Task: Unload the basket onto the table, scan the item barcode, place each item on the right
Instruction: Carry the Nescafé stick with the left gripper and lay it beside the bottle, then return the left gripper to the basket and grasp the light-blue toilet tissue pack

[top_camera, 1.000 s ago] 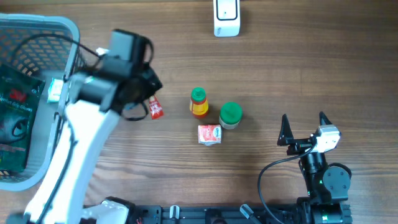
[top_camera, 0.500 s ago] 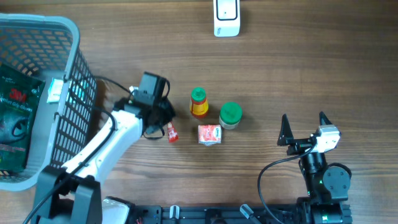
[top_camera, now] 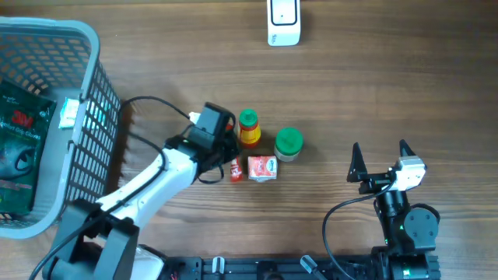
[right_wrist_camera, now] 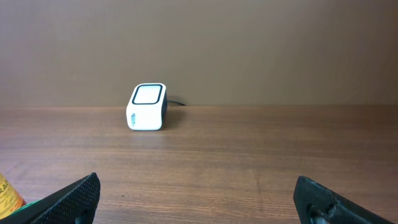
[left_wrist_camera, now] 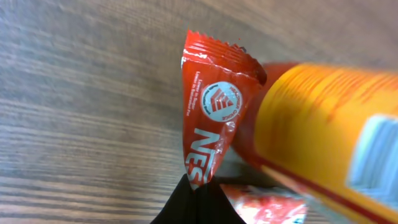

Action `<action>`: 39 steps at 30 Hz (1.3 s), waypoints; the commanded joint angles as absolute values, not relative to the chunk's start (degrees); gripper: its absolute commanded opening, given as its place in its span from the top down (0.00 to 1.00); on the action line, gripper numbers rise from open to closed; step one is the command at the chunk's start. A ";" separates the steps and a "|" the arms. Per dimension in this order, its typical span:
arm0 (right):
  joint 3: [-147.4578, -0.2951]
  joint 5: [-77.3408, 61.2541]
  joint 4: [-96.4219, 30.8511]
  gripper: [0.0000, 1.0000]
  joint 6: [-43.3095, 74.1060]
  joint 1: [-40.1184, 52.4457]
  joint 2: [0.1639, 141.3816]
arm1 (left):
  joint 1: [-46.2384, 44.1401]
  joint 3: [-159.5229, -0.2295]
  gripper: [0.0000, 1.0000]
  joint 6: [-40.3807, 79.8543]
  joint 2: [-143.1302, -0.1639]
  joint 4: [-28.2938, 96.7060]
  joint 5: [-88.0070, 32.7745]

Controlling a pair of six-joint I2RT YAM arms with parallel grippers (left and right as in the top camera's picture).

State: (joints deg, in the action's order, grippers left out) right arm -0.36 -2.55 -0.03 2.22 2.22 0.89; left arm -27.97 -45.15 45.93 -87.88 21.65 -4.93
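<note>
A small red sachet (left_wrist_camera: 214, 118) with white lettering hangs from my left gripper (left_wrist_camera: 198, 186), which is shut on its middle. Seen from overhead, the sachet (top_camera: 236, 169) sits low over the table, right beside a red-and-white carton (top_camera: 262, 168) and a yellow bottle (top_camera: 248, 128) with a green cap. The white barcode scanner (top_camera: 283, 22) stands at the far edge of the table, well away from the sachet; it also shows in the right wrist view, scanner (right_wrist_camera: 147, 107). My right gripper (top_camera: 381, 159) rests open at the near right, holding nothing.
A grey wire basket (top_camera: 93, 117) at the far left holds a green packet (top_camera: 19, 148). A jar with a green lid (top_camera: 289, 144) stands right of the bottle. In the left wrist view the yellow bottle (left_wrist_camera: 317, 130) and carton (left_wrist_camera: 267, 208) crowd the sachet's right side.
My left arm has swung right from beside the basket, carrying the red sachet over to the bottle and carton. The right arm has not moved.
</note>
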 commanded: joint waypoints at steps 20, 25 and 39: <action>-0.30 -3.01 0.08 0.00 1.54 2.42 0.43 | -30.04 -65.58 0.02 45.19 -71.77 43.40 22.00; -0.30 -3.01 0.08 0.00 1.54 2.42 0.43 | -29.98 -73.91 0.00 45.21 -65.08 43.75 32.47; -0.30 -3.01 0.08 0.00 1.54 2.39 0.43 | -2.81 -79.85 0.00 45.23 -58.08 36.71 47.64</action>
State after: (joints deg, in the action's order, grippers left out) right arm -0.36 -2.55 -0.05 2.22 2.22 0.89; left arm -11.88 -79.13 45.52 -58.04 37.23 47.92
